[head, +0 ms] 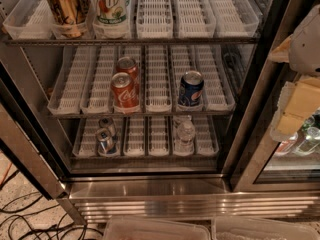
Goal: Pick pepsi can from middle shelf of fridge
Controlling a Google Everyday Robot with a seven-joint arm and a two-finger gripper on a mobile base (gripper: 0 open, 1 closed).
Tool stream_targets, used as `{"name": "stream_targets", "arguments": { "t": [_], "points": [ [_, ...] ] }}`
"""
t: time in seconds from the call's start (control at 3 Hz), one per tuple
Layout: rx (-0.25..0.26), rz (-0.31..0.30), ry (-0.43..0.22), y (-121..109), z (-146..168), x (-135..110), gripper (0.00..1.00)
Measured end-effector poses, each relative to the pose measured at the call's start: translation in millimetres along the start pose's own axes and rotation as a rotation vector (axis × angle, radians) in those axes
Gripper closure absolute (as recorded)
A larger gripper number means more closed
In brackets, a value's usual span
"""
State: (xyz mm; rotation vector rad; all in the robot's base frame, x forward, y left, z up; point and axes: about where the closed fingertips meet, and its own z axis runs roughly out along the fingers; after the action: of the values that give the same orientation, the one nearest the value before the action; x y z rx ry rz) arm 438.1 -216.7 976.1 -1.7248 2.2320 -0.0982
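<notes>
While round pepsi can (191, 89) stands on slotted middle shelf (158, 81), tool (300, 103) at right, openness unclear.

Dark blue pepsi can (191, 89), cream-white end effector (300, 104) at right edge.

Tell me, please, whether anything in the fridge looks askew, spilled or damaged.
Nothing stands out: the pepsi can and the red cola cans stand upright on the middle shelf, and no spill shows. The gripper is at the right edge, outside the fridge.
</notes>
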Motion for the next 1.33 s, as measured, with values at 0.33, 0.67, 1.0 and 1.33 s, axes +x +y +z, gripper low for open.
{"name": "stream_targets", "arguments": {
  "t": [0.33, 0.67, 1.0, 1.33],
  "points": [
    [0.000, 0.000, 0.000, 0.0, 0.0, 0.0, 0.00],
    [-0.001, 0.007, 0.014, 7.0, 18.0, -3.4, 0.00],
    [-0.028, 0.020, -0.008, 33.9, 60.1, -13.1, 0.00],
    [-0.057, 0.020, -0.088, 75.1, 106.0, -29.6, 0.00]
  ]
}}
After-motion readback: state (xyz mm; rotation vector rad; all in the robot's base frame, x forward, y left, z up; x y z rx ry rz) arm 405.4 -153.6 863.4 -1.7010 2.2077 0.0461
